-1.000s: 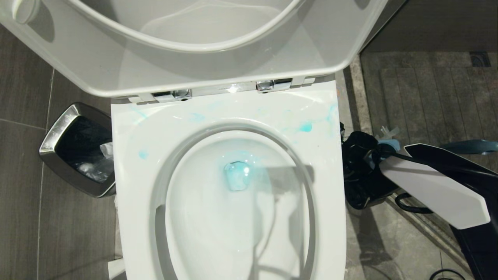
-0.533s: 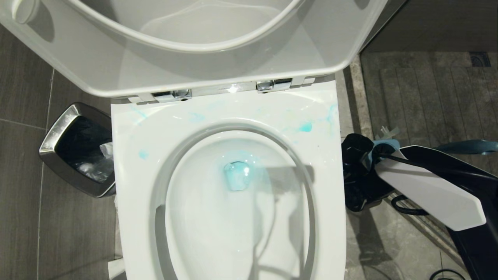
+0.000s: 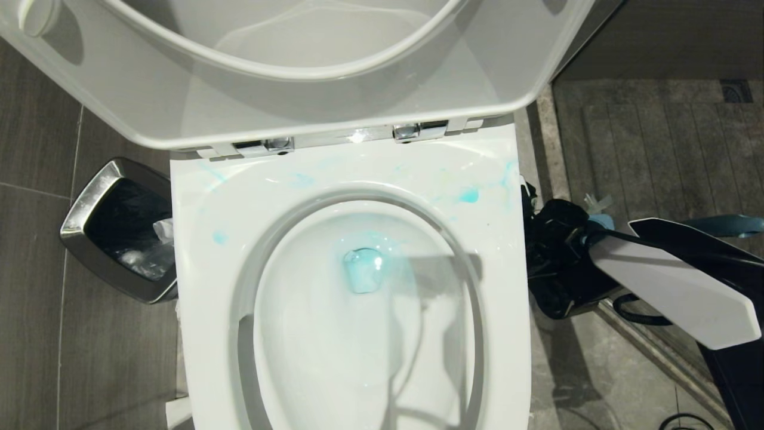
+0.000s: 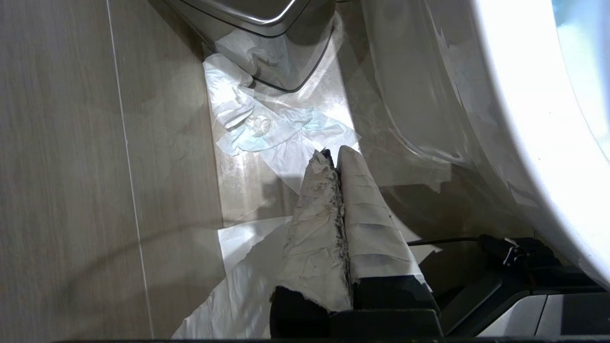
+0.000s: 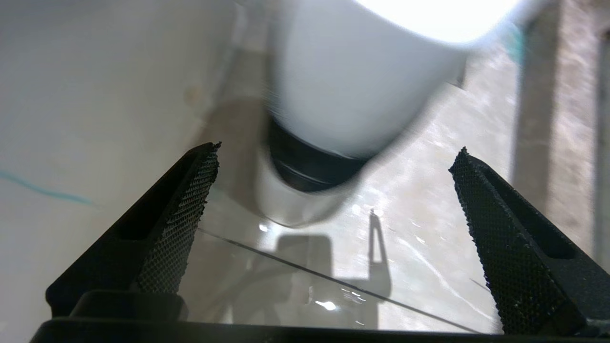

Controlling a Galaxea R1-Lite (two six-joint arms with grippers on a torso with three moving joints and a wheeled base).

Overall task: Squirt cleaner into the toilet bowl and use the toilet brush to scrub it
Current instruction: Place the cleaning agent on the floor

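The toilet bowl (image 3: 203, 251) is open, its seat and lid raised. Cleaner (image 3: 362, 270) tints the water at the drain turquoise, and pale blue smears (image 3: 468, 194) mark the back of the rim. My right gripper (image 3: 540, 245) hangs low beside the bowl's right side; in the right wrist view it (image 5: 339, 147) is open with only floor and a blurred white body between its fingers. The toilet brush handle (image 3: 725, 225) pokes out behind the right arm, apart from the gripper. My left gripper (image 4: 336, 151) is shut, its fingers wrapped in white, low on the bowl's left.
A steel-rimmed waste bin (image 3: 89, 203) stands left of the bowl, also seen as the bin (image 4: 267, 19) in the left wrist view. Crumpled tissue (image 4: 257, 124) lies on the floor before the left gripper. A raised stone kerb (image 3: 552, 155) runs along the right.
The right arm has shifted only slightly beside the bowl. Nothing was taken hold of or let go.
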